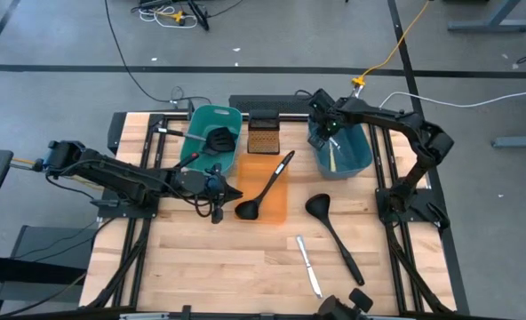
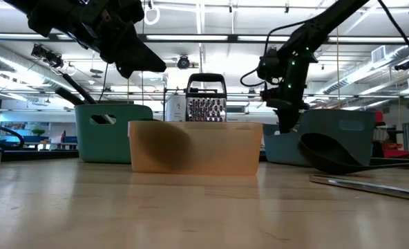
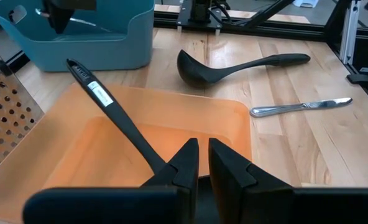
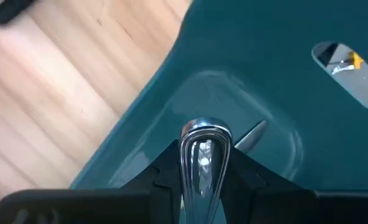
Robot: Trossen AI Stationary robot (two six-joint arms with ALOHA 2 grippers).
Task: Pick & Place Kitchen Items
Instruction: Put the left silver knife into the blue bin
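Note:
My right gripper [image 4: 202,163] hangs inside the blue tub [image 1: 356,156] at the far right, pointing down and shut on a silver table knife [image 4: 202,149]. My left gripper [image 3: 202,158] hovers over the near left end of the orange tub [image 1: 276,204]; its fingers are shut to a slit with nothing between them. A black ladle [image 1: 265,185] lies in the orange tub, bowl down and handle leaning on the far rim. On the table lie a second black ladle [image 1: 334,233] and a silver knife [image 1: 309,265]. A black spatula [image 1: 217,140] sits in the teal tub [image 1: 201,124]. My right gripper pinches the silver knife between its two fingers from above, fingers pointing down into the blue tub. The knife's rounded end [image 4: 202,134] sticks out below the fingertips. The rest of the knife is hidden behind the gripper. I cannot tell whether that end touches the tub's floor.
A metal grater [image 1: 263,133] stands at the far edge between the teal and blue tubs. A pale utensil [image 1: 332,160] and a silver tip [image 4: 252,134] lie inside the blue tub. Bare wood spreads over the table's near left.

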